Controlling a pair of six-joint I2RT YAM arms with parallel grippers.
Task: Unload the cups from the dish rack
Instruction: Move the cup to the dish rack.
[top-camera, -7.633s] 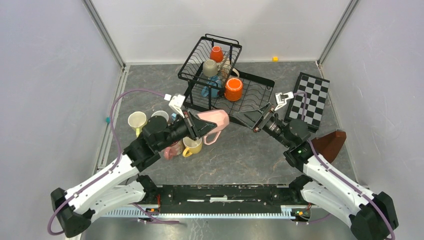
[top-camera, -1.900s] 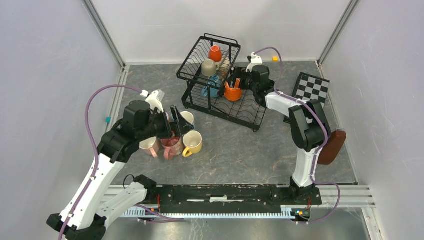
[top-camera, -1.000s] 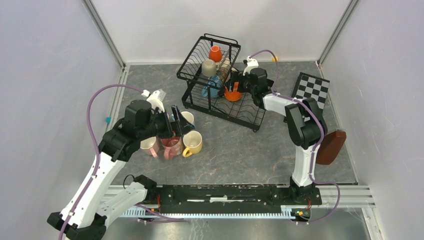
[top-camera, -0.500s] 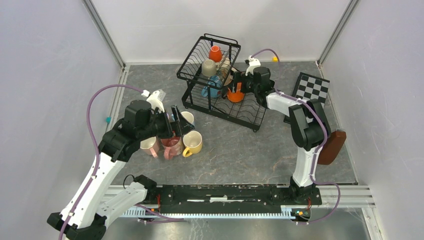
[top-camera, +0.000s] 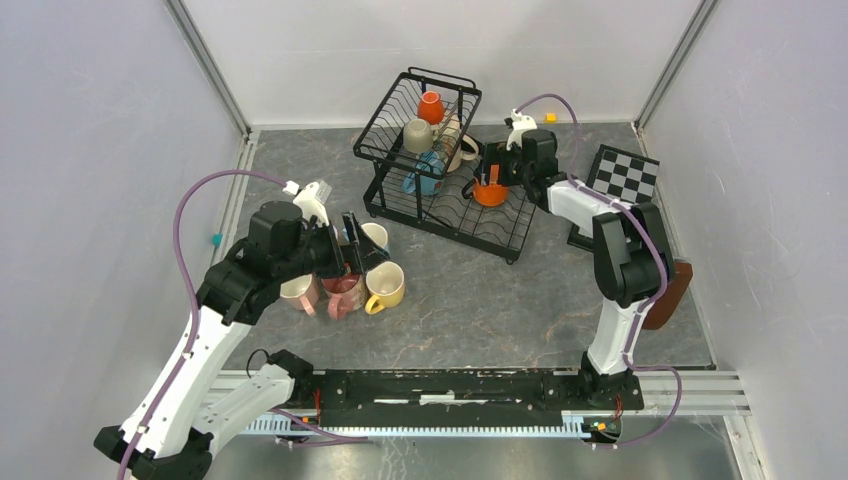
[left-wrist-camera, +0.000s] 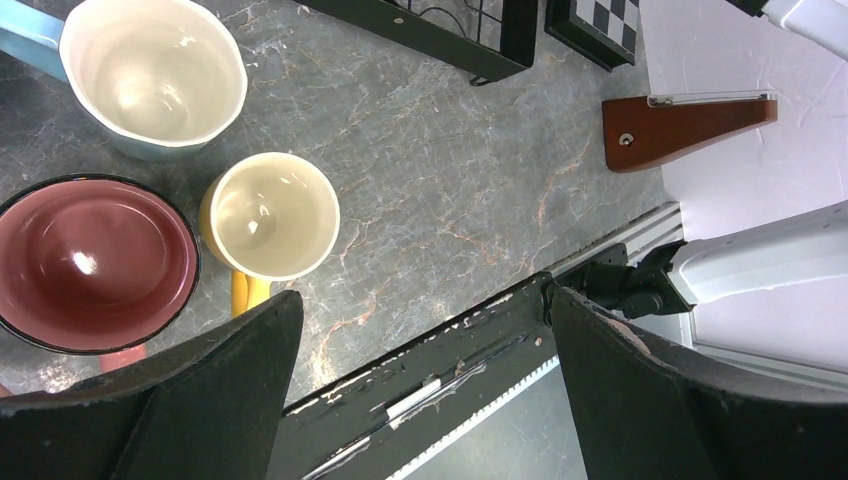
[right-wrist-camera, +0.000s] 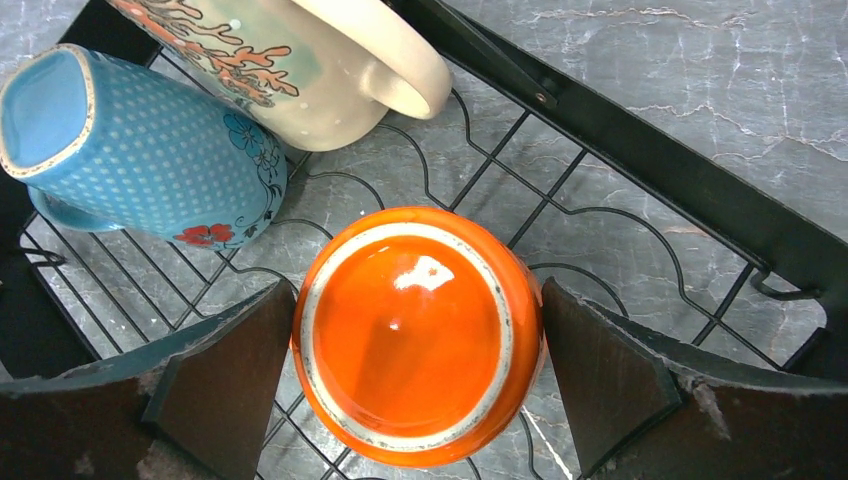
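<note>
**Right gripper open wide around an upturned orange cup at the rack's lower tray**

The right gripper (right-wrist-camera: 415, 385) has its jaws stretched far apart. Its two fingers (right-wrist-camera: 230, 400) stand on opposite sides of the orange cup (right-wrist-camera: 418, 335), which fills the gap between them. The cup is bottom-up, with its glazed base facing the wrist camera, over the wire floor of the dish rack (right-wrist-camera: 660, 150).

Just beside it in the tray, a blue cup (right-wrist-camera: 150, 150) with white dots and a flower lies on its side. A cream cup (right-wrist-camera: 300, 60) with a coral pattern lies next to that one, its handle turned towards the orange cup.

The left gripper (left-wrist-camera: 420, 390) hangs spread and empty above the table (left-wrist-camera: 450, 200), well apart from the rack. Below it stand a yellow cup (left-wrist-camera: 270, 215), a dark pink cup (left-wrist-camera: 95, 260) and a pale blue cup (left-wrist-camera: 150, 75), all mouth-up.

Only the right wrist view shows the patterns. Only the top view places the orange cup (top-camera: 490, 193) near the right end of the lower tray. It also shows the raised upper basket with a small orange cup (top-camera: 432, 105) and a beige cup (top-camera: 418, 135).

A checkered board (top-camera: 625, 175) lies to the right of the rack. The left wrist view best shows the inside of the three cups on the table, along with a brown wedge (left-wrist-camera: 690, 125).
</note>
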